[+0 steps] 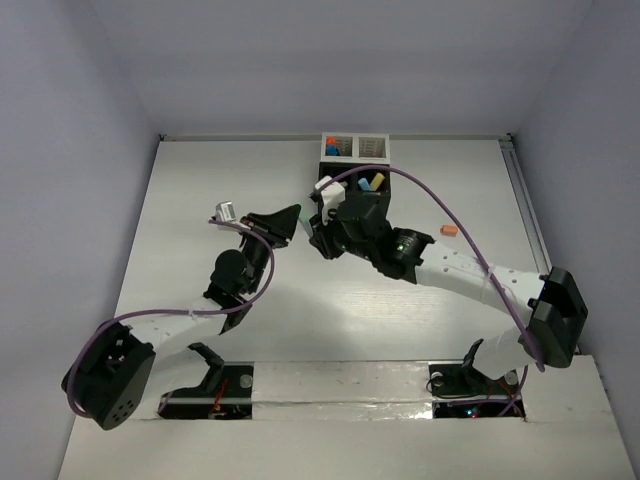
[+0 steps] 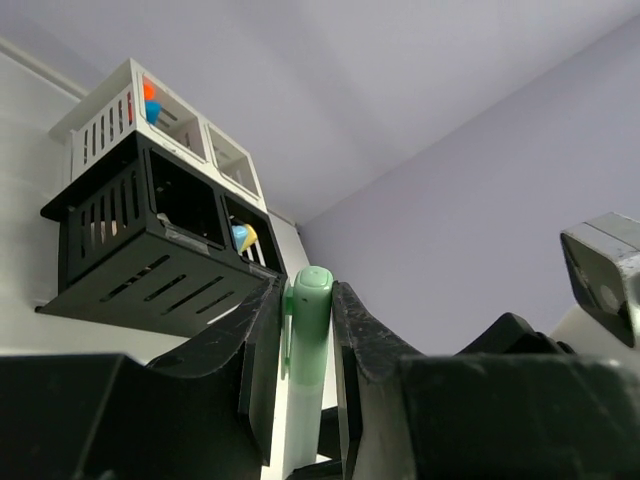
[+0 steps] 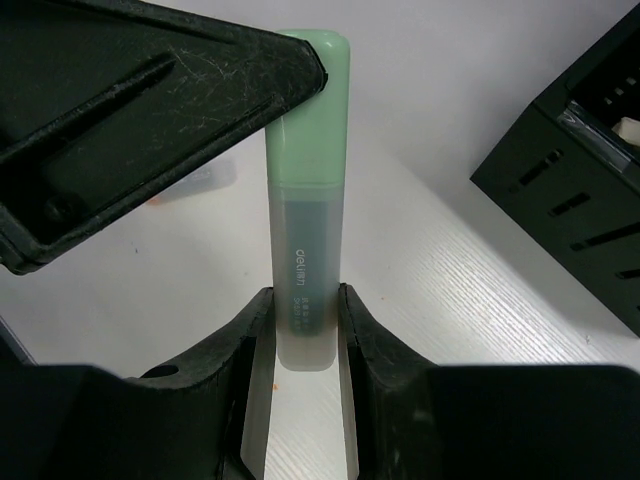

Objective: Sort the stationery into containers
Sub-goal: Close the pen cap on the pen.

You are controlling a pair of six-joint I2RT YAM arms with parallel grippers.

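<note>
Green highlighter [image 3: 305, 200] is the piece in play, and you have it pinched at both ends. Your right pincer [image 3: 305, 300] is clamped on the translucent barrel, and your left pincer [image 2: 308, 300] is closed around the opaque cap end. It hangs above the table [image 1: 200, 180], just short of the slotted organizer [image 2: 150, 250] that stands at the middle of the far edge. The organizer's black half sits nearer to you and its white half [image 2: 100, 130] behind it. A blue and a yellow highlighter [image 1: 370, 183] are in the black half, and orange and blue caps [image 1: 335, 147] show in the white one. A small orange piece [image 1: 448, 231] lies loose towards the right edge; it is too small to name. The main risk is the double hold. If you draw either arm away while both pincers are clamped, the pull runs along the pen and the cap could come off in the left one. The barrel could also twist out of the right. Opening both together would drop it onto the table, where it may roll. Your right wrist is also crowded close to the organizer's black half, so a wide swing could nudge the box. Decide which pincer keeps the pen, open only the other, then move.
</note>
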